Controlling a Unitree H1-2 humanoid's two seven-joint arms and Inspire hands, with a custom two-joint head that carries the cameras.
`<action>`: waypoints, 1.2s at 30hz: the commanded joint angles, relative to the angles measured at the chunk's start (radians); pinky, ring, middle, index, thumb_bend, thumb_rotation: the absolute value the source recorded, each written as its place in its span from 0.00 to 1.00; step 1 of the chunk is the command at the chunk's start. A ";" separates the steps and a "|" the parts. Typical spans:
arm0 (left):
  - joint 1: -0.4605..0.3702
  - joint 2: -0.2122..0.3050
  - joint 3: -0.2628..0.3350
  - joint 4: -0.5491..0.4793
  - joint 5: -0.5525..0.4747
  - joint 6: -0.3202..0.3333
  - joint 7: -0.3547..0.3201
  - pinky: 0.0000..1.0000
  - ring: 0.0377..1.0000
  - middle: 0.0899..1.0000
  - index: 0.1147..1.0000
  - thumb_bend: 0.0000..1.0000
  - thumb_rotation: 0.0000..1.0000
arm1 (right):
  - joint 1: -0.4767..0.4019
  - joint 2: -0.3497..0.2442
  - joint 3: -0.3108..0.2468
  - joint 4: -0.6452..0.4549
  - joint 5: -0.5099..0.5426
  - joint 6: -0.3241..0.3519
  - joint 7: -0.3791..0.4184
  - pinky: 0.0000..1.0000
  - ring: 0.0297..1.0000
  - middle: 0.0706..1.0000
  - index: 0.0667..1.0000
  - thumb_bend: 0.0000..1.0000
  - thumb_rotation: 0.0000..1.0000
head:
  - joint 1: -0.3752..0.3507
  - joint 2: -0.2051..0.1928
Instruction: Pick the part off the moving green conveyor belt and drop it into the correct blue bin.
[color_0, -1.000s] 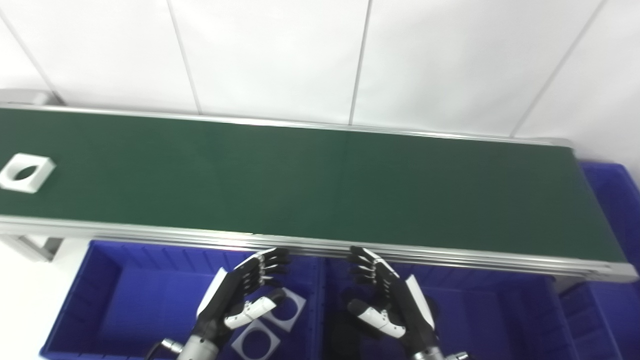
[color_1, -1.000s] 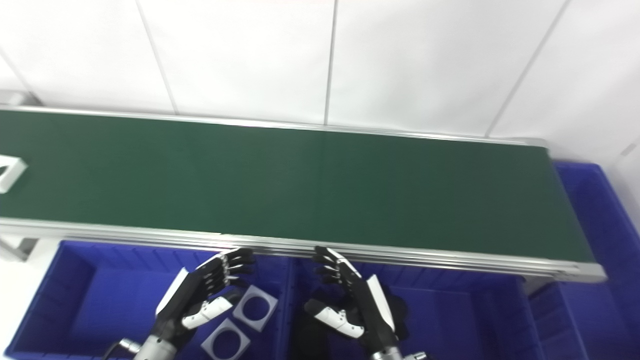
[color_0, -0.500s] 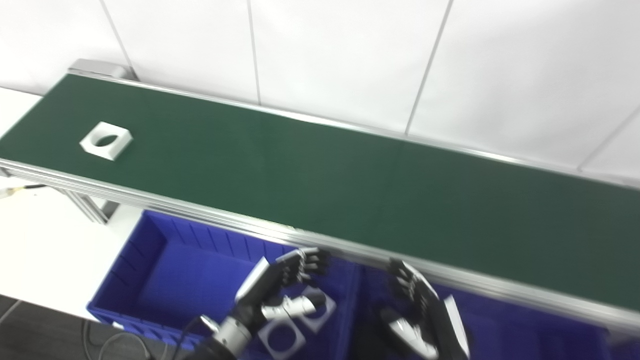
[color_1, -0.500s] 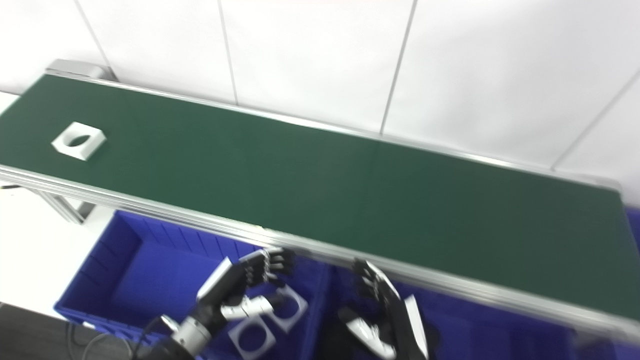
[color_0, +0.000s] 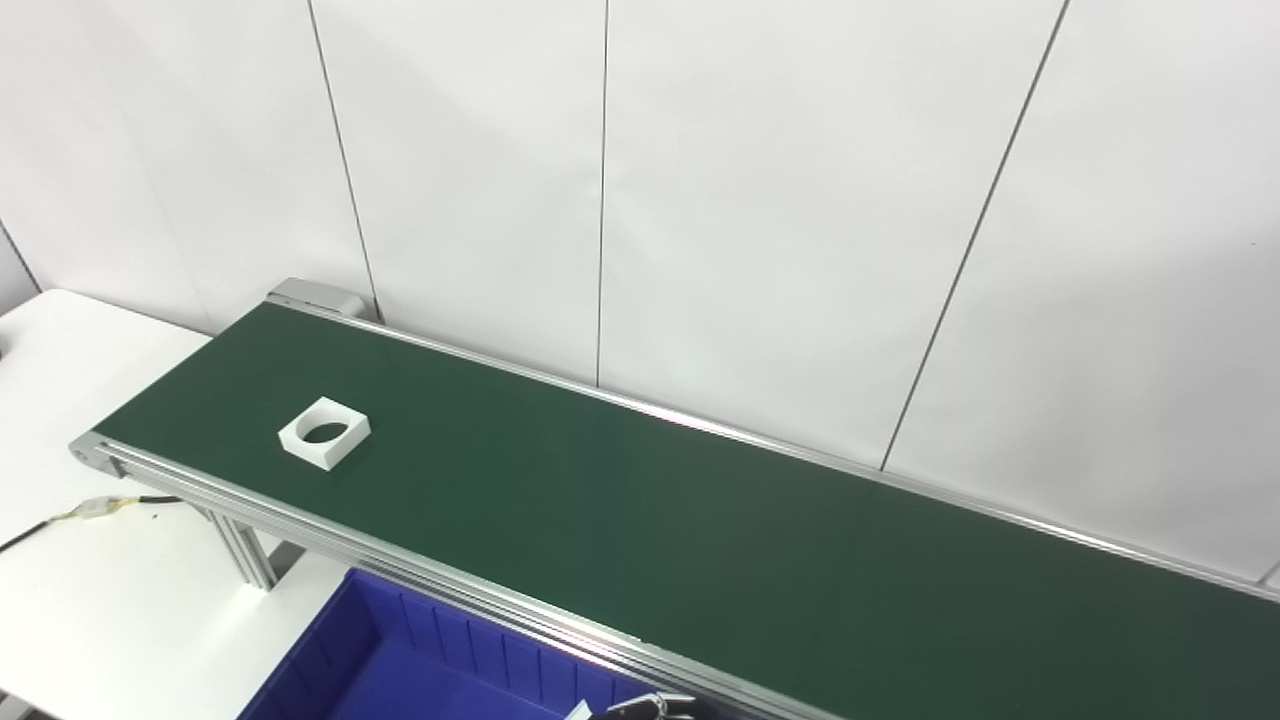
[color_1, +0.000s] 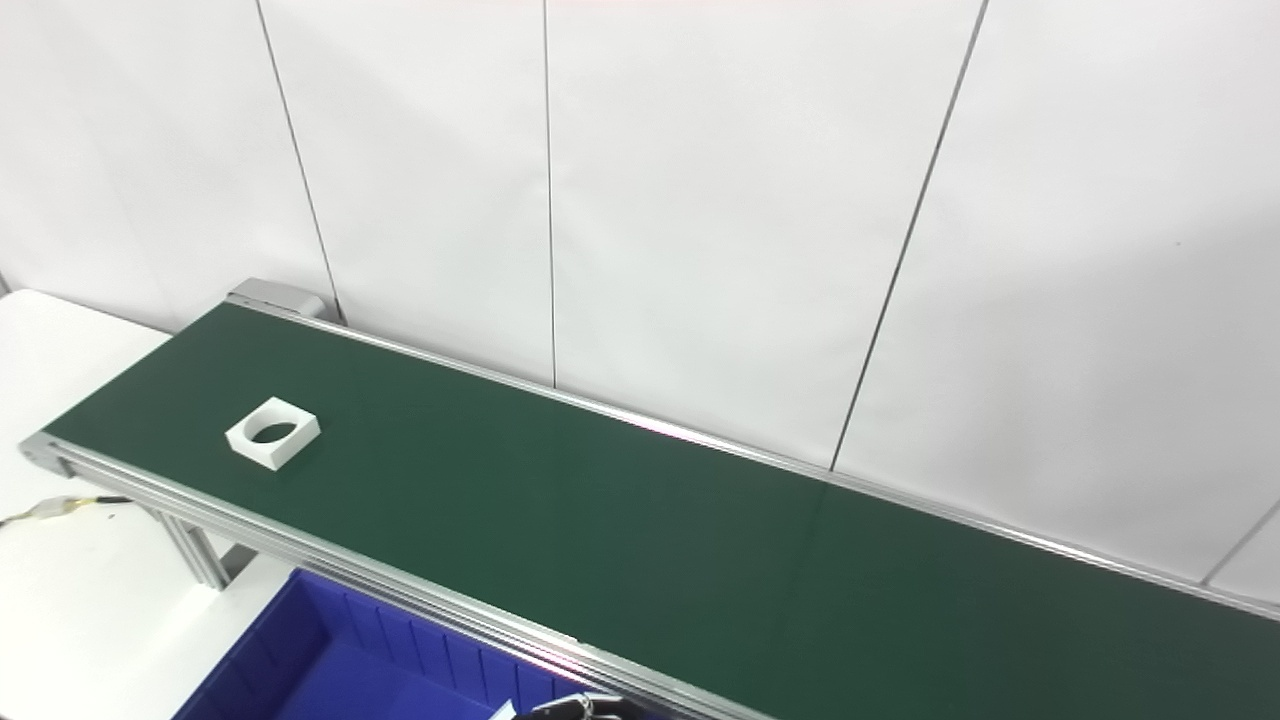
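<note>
Part, a white square block with a round hole, lies on the belt near its far left end, untouched. Camera has swung up and left since a second ago, so both hands have nearly dropped from view. Only left fingers show, over the bin; spread cannot be told. Pick not begun.

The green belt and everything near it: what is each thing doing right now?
Green belt: carries one part only.
White part: lying flat near the belt's left end, hole facing up, untouched.
Blue bin: below the belt's near edge, the bit in view bare.
Left hand: only fingertips show at the bottom edge.
Right hand: out of view.
</note>
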 joint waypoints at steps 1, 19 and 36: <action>-0.022 -0.003 0.004 -0.005 0.001 -0.047 0.007 0.56 0.66 0.70 0.73 0.74 0.37 | -0.019 0.002 0.007 -0.009 0.014 -0.057 -0.013 0.70 0.72 0.76 0.79 0.59 0.64 | 0.005 -0.005; -0.045 -0.008 0.015 0.028 0.006 -0.071 0.018 0.51 0.59 0.64 0.70 0.74 0.25 | -0.041 -0.004 0.014 0.023 0.042 -0.057 -0.006 0.68 0.71 0.74 0.79 0.48 0.57 | 0.082 -0.055; -0.030 0.053 0.084 -0.329 0.086 0.123 0.042 0.50 0.56 0.61 0.61 0.82 0.00 | -0.050 -0.010 0.011 0.017 0.047 -0.057 0.001 0.67 0.70 0.73 0.78 0.43 0.56 | 0.096 -0.013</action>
